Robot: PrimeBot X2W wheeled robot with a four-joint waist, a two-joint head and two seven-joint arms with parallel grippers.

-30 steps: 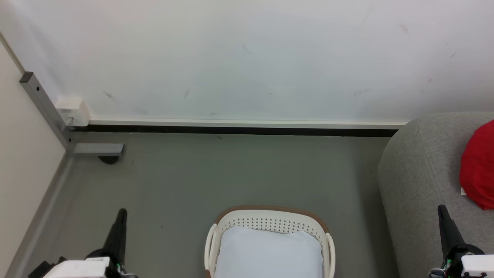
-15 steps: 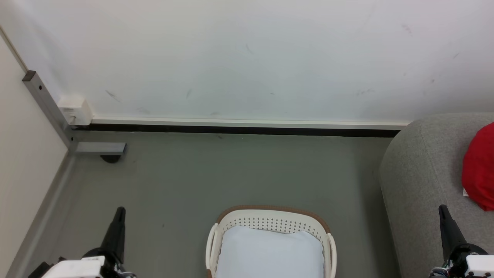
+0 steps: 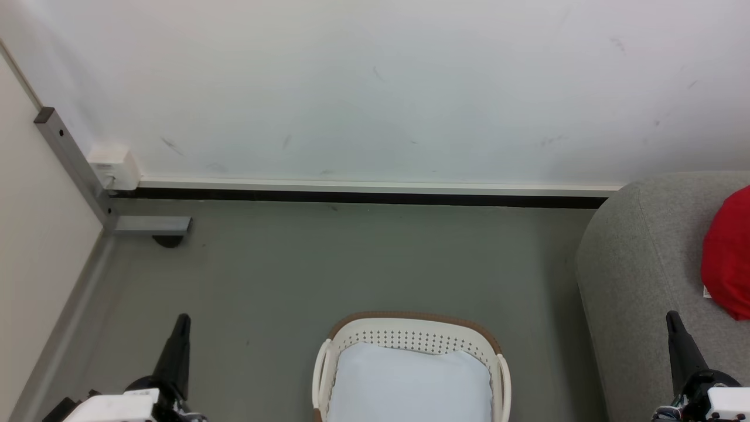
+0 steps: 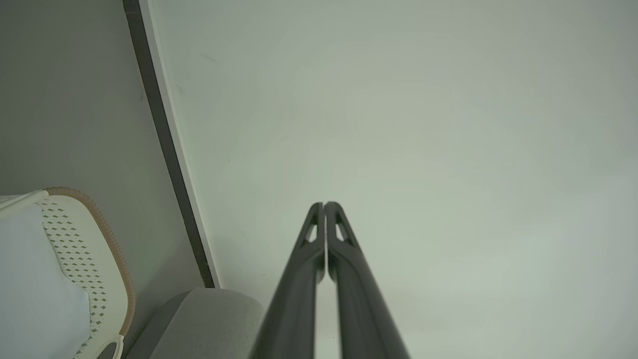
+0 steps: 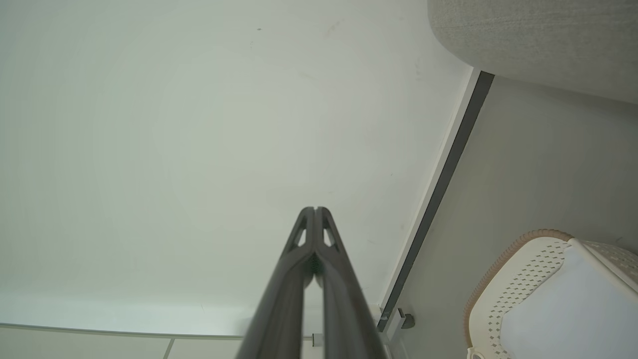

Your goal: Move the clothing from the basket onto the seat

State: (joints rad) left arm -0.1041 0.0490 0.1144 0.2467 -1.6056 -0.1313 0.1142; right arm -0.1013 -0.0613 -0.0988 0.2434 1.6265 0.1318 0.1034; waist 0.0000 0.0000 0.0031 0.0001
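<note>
The red clothing (image 3: pixel 728 255) lies on the grey seat (image 3: pixel 638 264) at the right edge of the head view. The white basket (image 3: pixel 410 337) with its brown rim stands on the floor at the bottom centre; a pale blue-white pad (image 3: pixel 408 384) lies inside it. My left gripper (image 3: pixel 183 319) is shut at the lower left, over the floor left of the basket. My right gripper (image 3: pixel 671 316) is shut at the lower right, over the seat's near part, below the clothing. Both wrist views show the fingertips pressed together, left gripper (image 4: pixel 324 204) and right gripper (image 5: pixel 315 209), pointing at the white wall.
A white wall (image 3: pixel 375 88) with a dark baseboard (image 3: pixel 351 196) runs behind the grey floor (image 3: pixel 351 264). A metal bracket (image 3: pixel 149 225) and a white box (image 3: pixel 111 167) sit in the left corner by a pale panel (image 3: pixel 35 246).
The whole head view shifted a little to the right early on, so the camera moved. Since then nothing has changed, and both grippers stay shut.
</note>
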